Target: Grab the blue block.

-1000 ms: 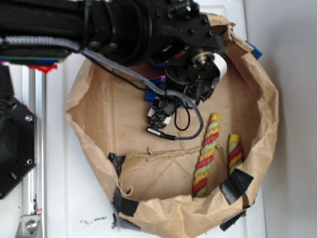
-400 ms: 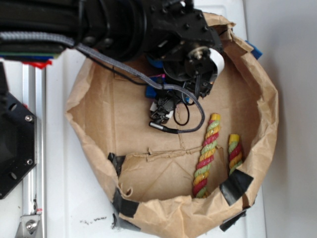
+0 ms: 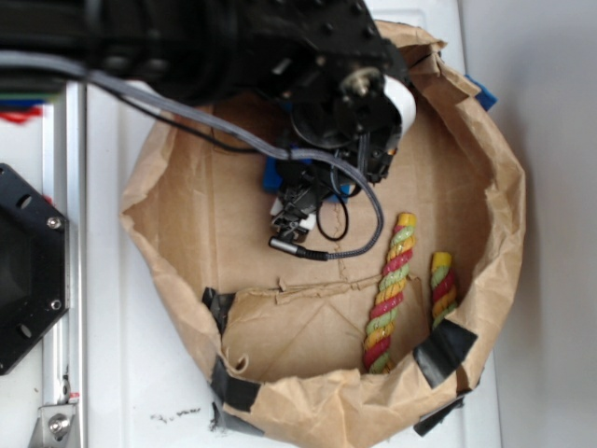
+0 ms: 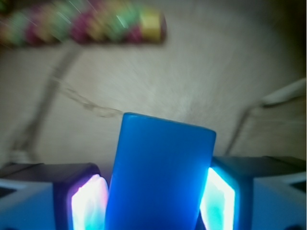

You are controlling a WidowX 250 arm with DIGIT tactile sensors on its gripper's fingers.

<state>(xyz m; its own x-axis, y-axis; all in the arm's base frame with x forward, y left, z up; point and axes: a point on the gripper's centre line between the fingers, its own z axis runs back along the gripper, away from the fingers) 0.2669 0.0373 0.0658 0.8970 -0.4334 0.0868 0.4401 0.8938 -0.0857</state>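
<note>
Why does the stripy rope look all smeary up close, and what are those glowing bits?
Wrist view: the stripy rope is blurred, and the finger pads glow beside the sharp blue block. Exterior view: the ropes look clear, the dark arm is soft.

one blue block point(image 4: 160, 177), two striped rope toys point(image 3: 387, 292), one paper bag point(image 3: 494, 187)

You won't find any readable text, labels, brand marks or numbers in either view; nothing legible on any surface.
</note>
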